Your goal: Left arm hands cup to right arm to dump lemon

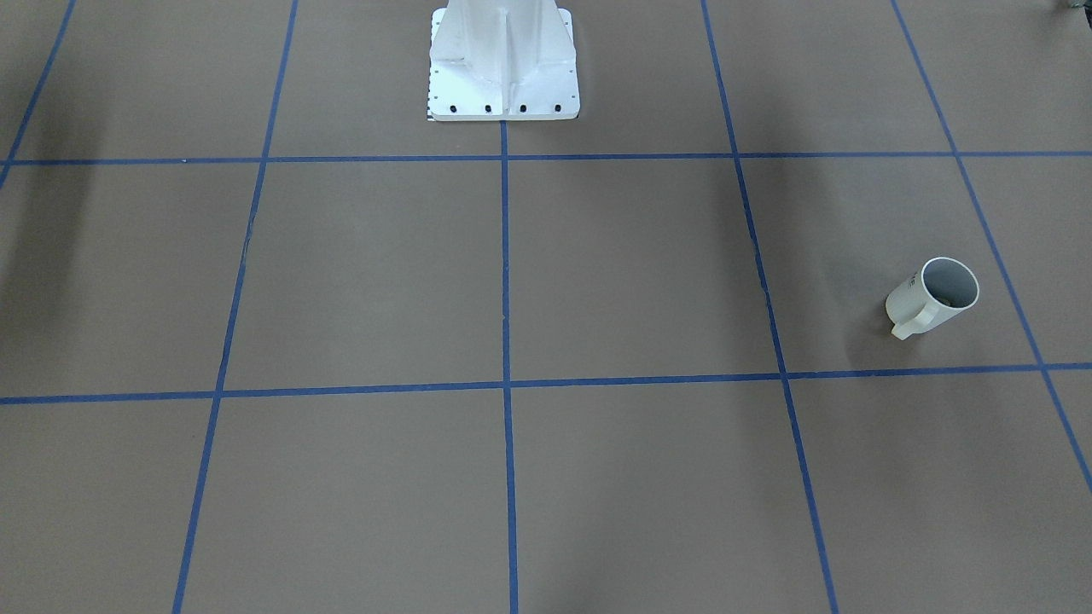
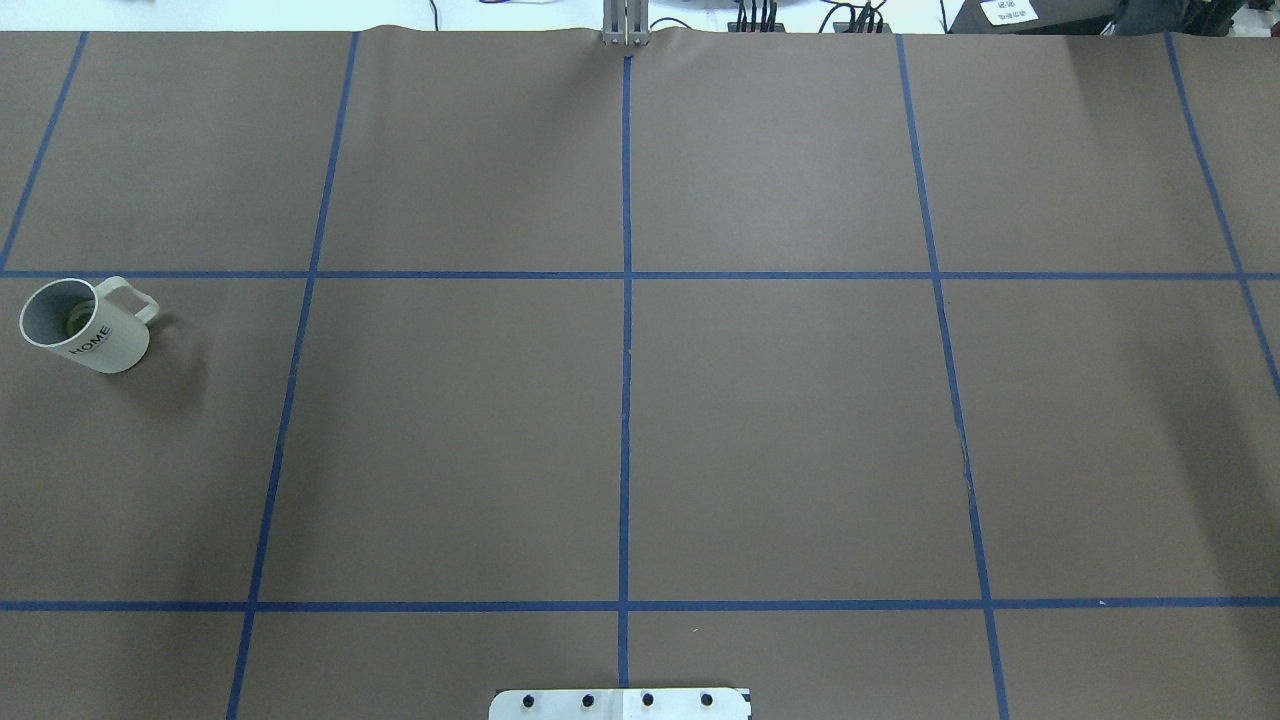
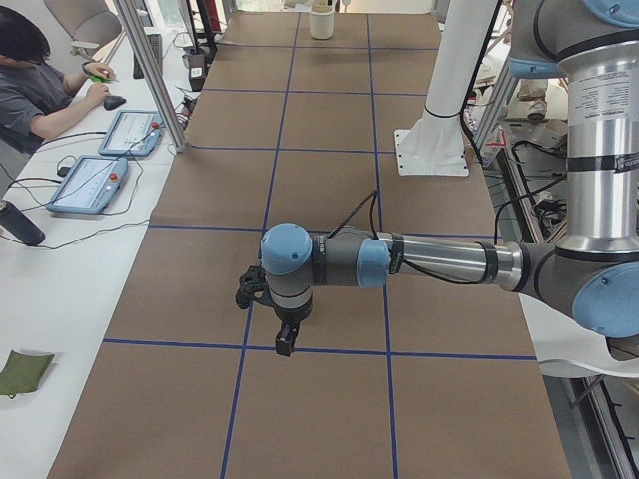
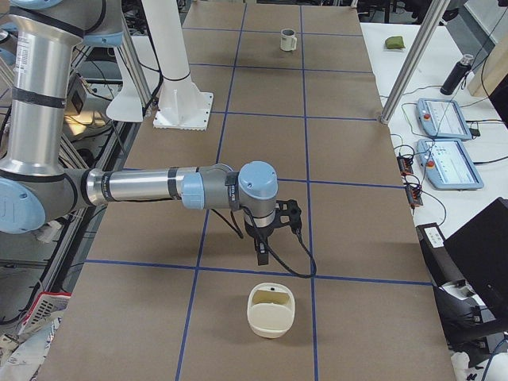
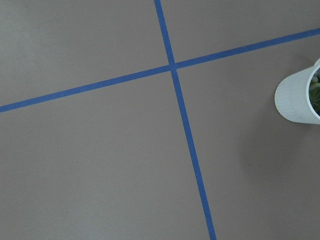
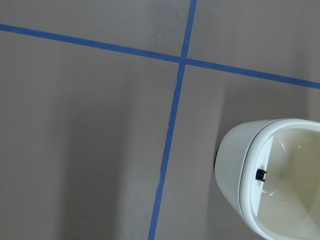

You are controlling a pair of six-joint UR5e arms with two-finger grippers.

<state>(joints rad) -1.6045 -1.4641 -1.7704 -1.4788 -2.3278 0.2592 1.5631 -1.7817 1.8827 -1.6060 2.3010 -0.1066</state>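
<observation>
The cup [image 2: 85, 325], a white mug marked "HOME" with a loop handle, stands upright on the table's far left in the overhead view. It also shows at the right in the front view [image 1: 932, 297] and small at the far end in the right side view [image 4: 288, 40]. The lemon [image 5: 316, 92] lies inside it, a yellow-green bit at the left wrist view's right edge. My left gripper [image 3: 284, 347] hangs above the table, pointing down. My right gripper [image 4: 261, 259] hangs near a cream container. Both show only in the side views, so I cannot tell if they are open or shut.
A cream-white open container [image 4: 271, 309] sits on the table at my right end, just beyond the right gripper, and fills the right wrist view's corner [image 6: 240, 165]. The white pedestal [image 1: 503, 60] stands mid-table. A person [image 3: 30, 80] and control tablets [image 3: 105, 160] are alongside.
</observation>
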